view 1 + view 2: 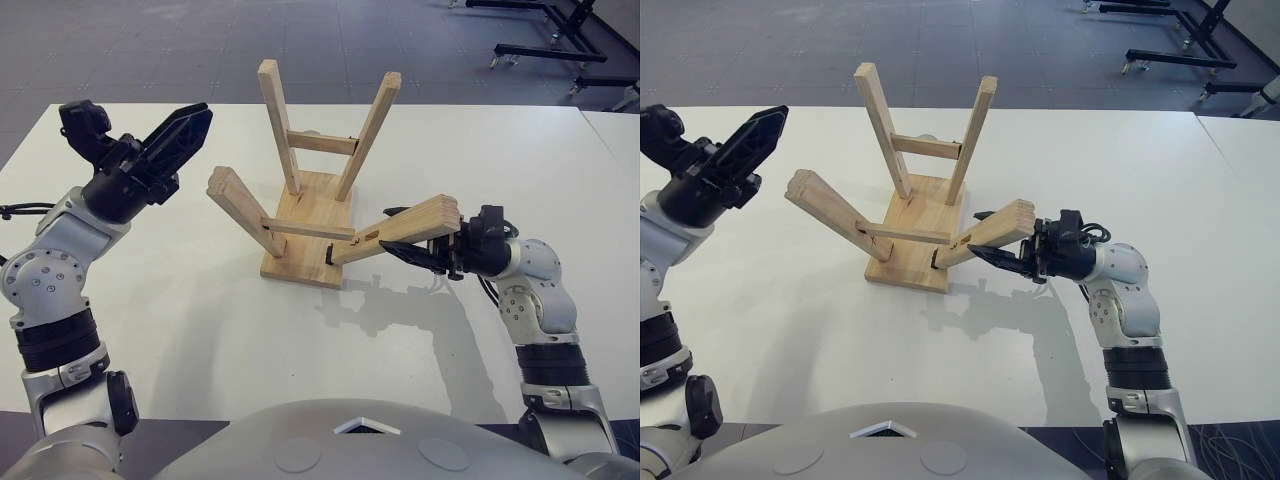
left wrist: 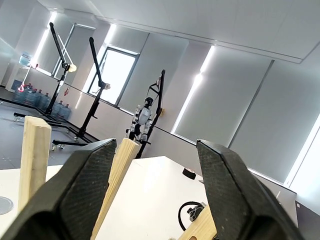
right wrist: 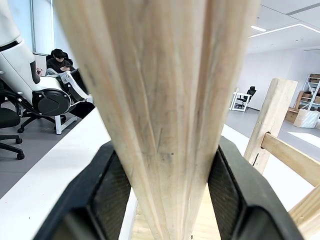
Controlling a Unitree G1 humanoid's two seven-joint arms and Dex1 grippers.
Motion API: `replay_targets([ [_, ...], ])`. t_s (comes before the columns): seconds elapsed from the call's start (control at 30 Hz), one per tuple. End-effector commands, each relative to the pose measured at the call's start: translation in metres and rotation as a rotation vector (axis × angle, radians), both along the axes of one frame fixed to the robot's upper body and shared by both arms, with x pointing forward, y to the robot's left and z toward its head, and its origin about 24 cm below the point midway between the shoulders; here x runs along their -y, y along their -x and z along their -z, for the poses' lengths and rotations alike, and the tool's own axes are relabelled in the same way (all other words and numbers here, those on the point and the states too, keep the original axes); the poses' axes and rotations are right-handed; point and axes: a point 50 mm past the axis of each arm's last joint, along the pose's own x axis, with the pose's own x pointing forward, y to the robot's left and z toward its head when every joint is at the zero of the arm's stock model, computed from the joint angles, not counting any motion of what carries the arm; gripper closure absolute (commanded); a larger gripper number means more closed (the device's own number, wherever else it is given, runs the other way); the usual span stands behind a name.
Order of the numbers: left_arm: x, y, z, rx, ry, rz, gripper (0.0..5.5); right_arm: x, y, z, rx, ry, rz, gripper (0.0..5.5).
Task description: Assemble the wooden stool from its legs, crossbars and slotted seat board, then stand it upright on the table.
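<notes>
A: How are the arms set?

B: The left arm is bent at the elbow with the forearm raised. The left gripper [image 1: 198, 118] hangs in the air over the table's [image 1: 200, 330] left part and points toward the stool [image 1: 305, 200]. Its jaws are partly open with nothing between them. It is near the near-left leg [image 1: 240, 205] but clear of it.

A: And the right?

B: The forearm is upright by the near edge and the wrist is turned inward. The right gripper [image 1: 405, 232] is clamped on the outer end of the near-right leg [image 1: 385, 235], one finger on each side.

A: Where's the stool?

B: It lies upside down mid-table, with the seat board [image 1: 300, 265] flat on the surface. Two far legs [image 1: 278, 120] stand up, joined by a crossbar [image 1: 322, 142]. The two near legs splay outward, and a second crossbar [image 1: 305, 230] runs between them. The held leg stands up from the seat board, and its other end meets the board's near-right corner.

A: Anything nearby?

B: There are black wheeled stands [image 1: 545, 50] on the floor behind, well apart, and another table [image 1: 620, 130] to the right.
</notes>
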Motion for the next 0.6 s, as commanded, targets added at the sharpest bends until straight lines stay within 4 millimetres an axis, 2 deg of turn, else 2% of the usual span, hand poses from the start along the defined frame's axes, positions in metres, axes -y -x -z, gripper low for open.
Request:
replay_targets([
  [0.03,0.008,0.001,-0.012,0.036,-0.049,0.041,2.56,-0.001,-0.003,-0.003,0.003,0.024,-0.013,3.45],
  [0.1,0.013,0.003,-0.009,0.027,-0.086,0.062,2.56,0.0,-0.004,-0.004,0.004,0.031,-0.017,3.45],
  [0.3,0.016,0.0,0.025,-0.079,-0.269,0.031,2.56,-0.002,-0.006,-0.008,0.01,0.037,-0.036,3.45],
  [0.6,0.015,-0.004,0.036,-0.105,-0.272,0.048,2.56,-0.019,-0.009,0.005,-0.03,0.054,-0.044,3.45],
])
